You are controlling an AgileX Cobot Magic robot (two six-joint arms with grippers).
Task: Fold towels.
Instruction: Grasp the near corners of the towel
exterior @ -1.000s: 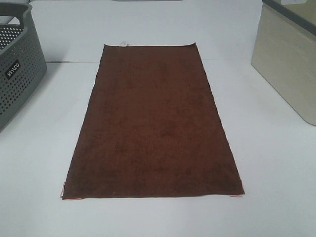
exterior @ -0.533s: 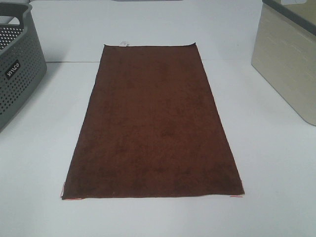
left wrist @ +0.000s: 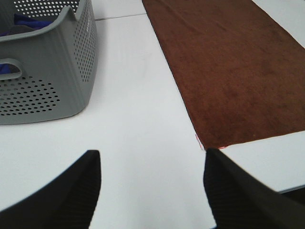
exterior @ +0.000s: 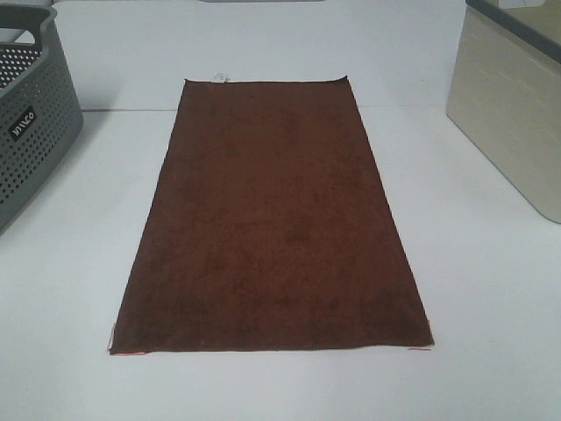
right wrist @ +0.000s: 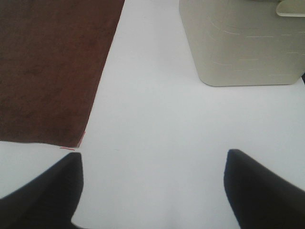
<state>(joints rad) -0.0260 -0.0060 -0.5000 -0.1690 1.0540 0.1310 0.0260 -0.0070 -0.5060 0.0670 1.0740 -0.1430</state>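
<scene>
You are looking at the towel [exterior: 273,219], which is lying spread out flat in the middle of the white table [exterior: 491,289], with its long sides running away from the robot. Its small white tag [exterior: 219,77] is sitting at the far short edge. Short red marks [exterior: 419,348] are showing on the table at the two near corners of the towel. The grey basket [exterior: 35,132] is standing at the far left, apart from the towel, and something blue [left wrist: 19,21] is lying inside it. The beige bin [exterior: 508,123] is standing at the far right, also apart from the towel.

Your left gripper [left wrist: 151,157] is hovering over bare table, between the basket and the towel and just beside the near left corner of the towel. Its fingers [left wrist: 71,191] are standing apart and are holding nothing. Your right gripper [right wrist: 153,157] is hovering over bare table beside the near right corner, with its jaws wide apart and nothing between them.
</scene>
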